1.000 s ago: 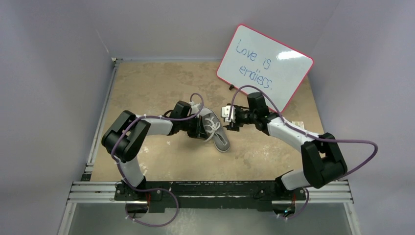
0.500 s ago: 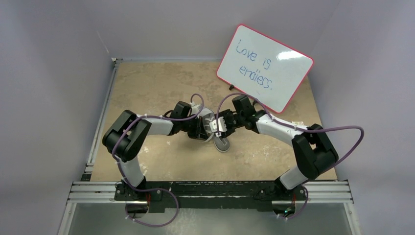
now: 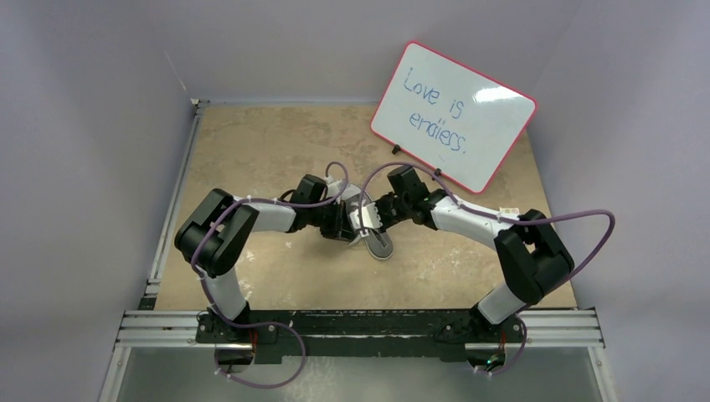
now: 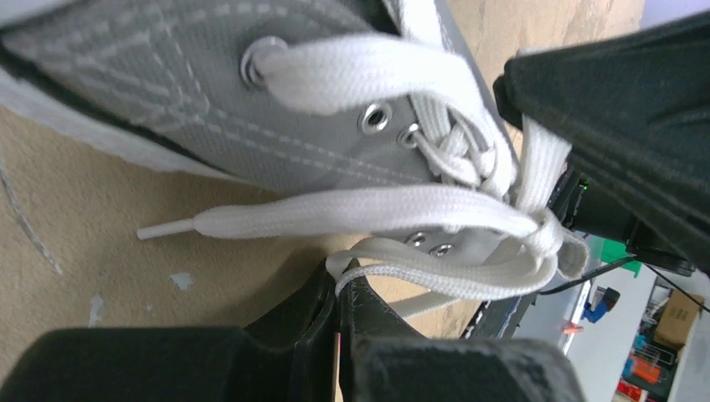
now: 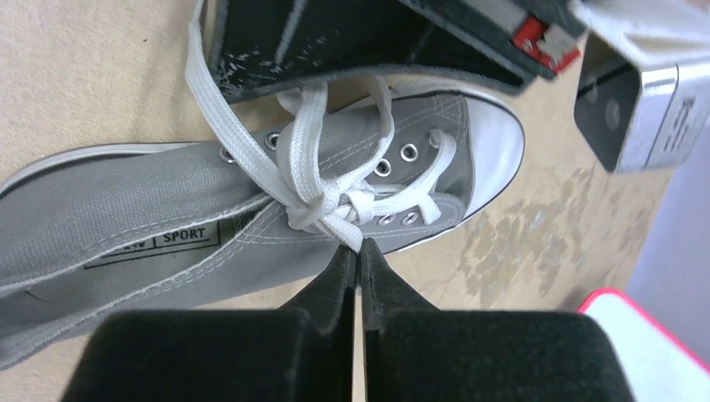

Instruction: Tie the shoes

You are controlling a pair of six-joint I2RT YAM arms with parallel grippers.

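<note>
A small grey canvas sneaker (image 5: 167,201) with a white toe cap and white laces stands upright on the tan table, between the two arms (image 3: 379,243). My left gripper (image 4: 345,280) is shut on a folded loop of white lace (image 4: 435,272) beside the eyelets. My right gripper (image 5: 358,248) is shut on another lace loop (image 5: 343,228) that comes out of the crossing over the tongue. A loose lace end (image 4: 251,222) runs along the table. The two grippers meet over the shoe (image 3: 362,219).
A whiteboard (image 3: 452,113) with a pink rim and blue writing leans at the back right, close behind the right arm. Grey walls close in the table on three sides. A metal rail (image 3: 360,328) carries both arm bases at the near edge.
The right arm swung left from beside the shoe to over it, and its gripper went from open to shut on a lace loop. The left arm held still.
</note>
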